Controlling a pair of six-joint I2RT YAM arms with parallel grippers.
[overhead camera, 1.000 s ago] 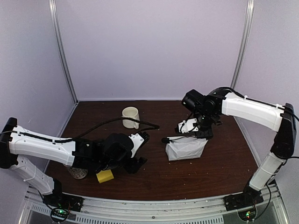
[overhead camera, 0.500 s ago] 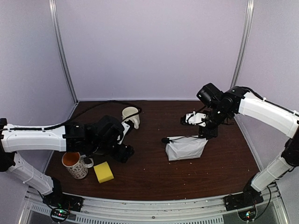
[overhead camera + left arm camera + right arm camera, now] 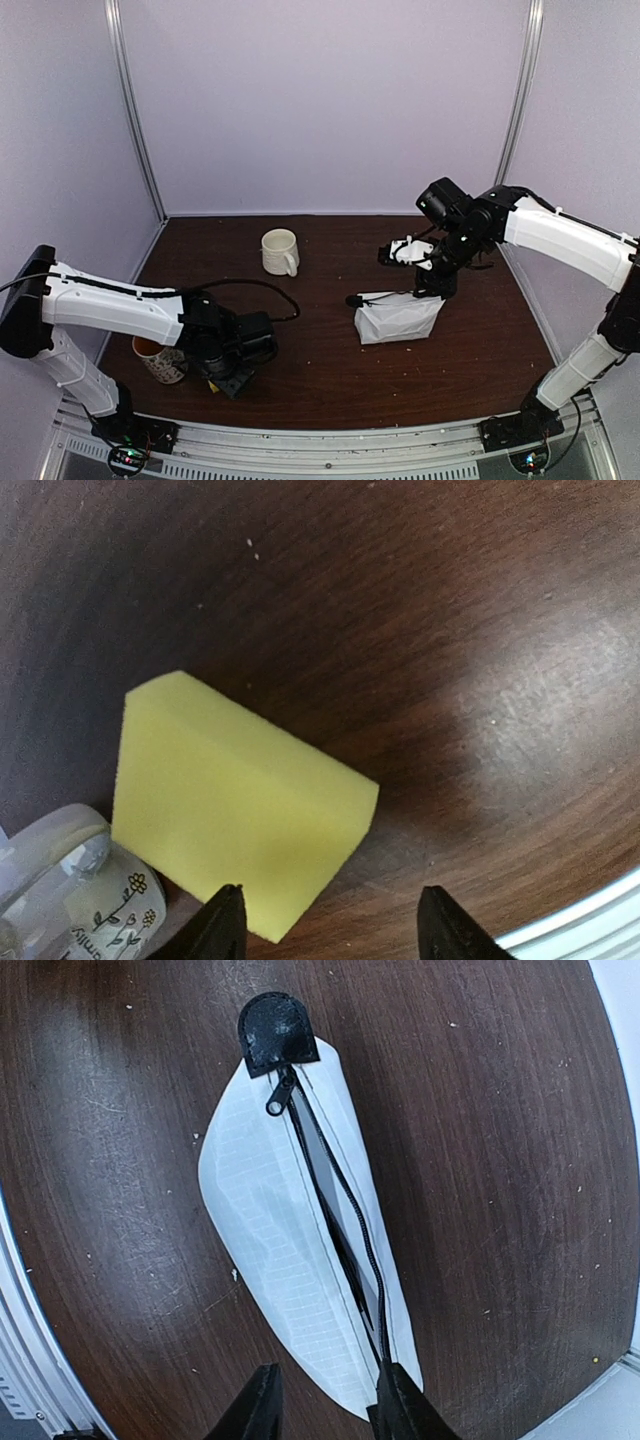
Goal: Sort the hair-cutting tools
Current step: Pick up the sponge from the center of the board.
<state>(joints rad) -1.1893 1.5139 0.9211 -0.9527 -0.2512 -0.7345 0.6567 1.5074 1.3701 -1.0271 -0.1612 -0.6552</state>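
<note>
1. Table (image 3: 330,375): dark brown wood-grain top that spans the enclosure from left to right. Fine pale specks are scattered over it.
2. Back wall (image 3: 330,100): plain, matte, pale lilac. It meets the far edge of the table.
3. Left wall (image 3: 50,150) and right wall (image 3: 590,120): same pale panels, closing in the sides.
4. Left post (image 3: 135,110) and right post (image 3: 520,90): slim metal uprights at the far corners, where the side panels meet the back wall.
5. Rail (image 3: 330,440): silver aluminium profile running along the near edge of the table.
6. Light: even and diffuse, with soft shadows. A pale sheen (image 3: 520,710) lies on the wood in the left wrist view.
</note>
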